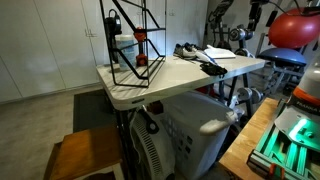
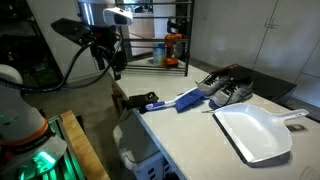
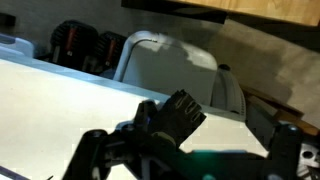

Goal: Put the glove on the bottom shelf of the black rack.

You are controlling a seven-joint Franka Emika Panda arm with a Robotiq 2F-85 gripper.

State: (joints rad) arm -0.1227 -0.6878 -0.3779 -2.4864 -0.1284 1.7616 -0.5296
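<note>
The black glove (image 2: 141, 102) lies flat at the table's edge, fingers reaching over the rim; it also shows in an exterior view (image 1: 212, 68) and in the wrist view (image 3: 176, 115). My gripper (image 2: 116, 66) hangs in the air above and to the side of the glove, not touching it. In the wrist view its two fingers stand wide apart on either side of the glove (image 3: 185, 150), open and empty. The black wire rack (image 1: 130, 42) stands at the far end of the table (image 1: 180, 80), also seen in an exterior view (image 2: 165, 40).
A blue brush (image 2: 188, 100), a pair of shoes (image 2: 226, 88) and a white dustpan (image 2: 255, 132) lie on the table. An orange object (image 2: 172, 46) and a white container (image 1: 124, 47) sit in the rack. A white machine (image 1: 190, 135) stands under the table.
</note>
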